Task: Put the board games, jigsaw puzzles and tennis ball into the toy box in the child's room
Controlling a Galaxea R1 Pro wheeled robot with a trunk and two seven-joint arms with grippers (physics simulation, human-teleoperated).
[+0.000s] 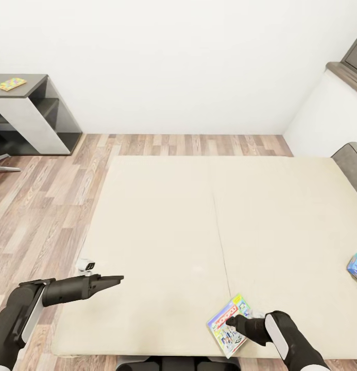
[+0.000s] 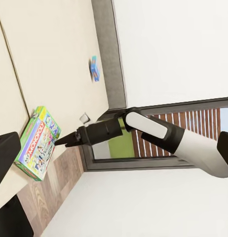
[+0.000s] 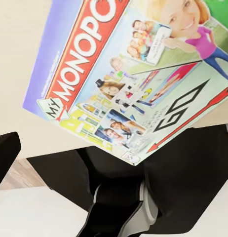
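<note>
right pincer (image 1: 235,323): over near edge of bed (image 1: 163,216), tips at the Monopoly box (image 1: 228,325); open or closed, cannot tell
Monopoly box: flat on bed, near edge, across near end of seam
left pincer (image 1: 118,279): fingers wide open, empty, above bed's left edge
blue box (image 1: 356,266): on bed, far right
puzzle (image 1: 12,83): on dark worktop (image 1: 31,85), far left by wall

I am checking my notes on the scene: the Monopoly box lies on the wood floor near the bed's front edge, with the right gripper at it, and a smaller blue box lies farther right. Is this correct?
Not quite. The Monopoly box lies on the bed itself, near its front edge, not on the floor; the head view shows this. The right gripper is at it, and the smaller blue box lies farther right.
</note>
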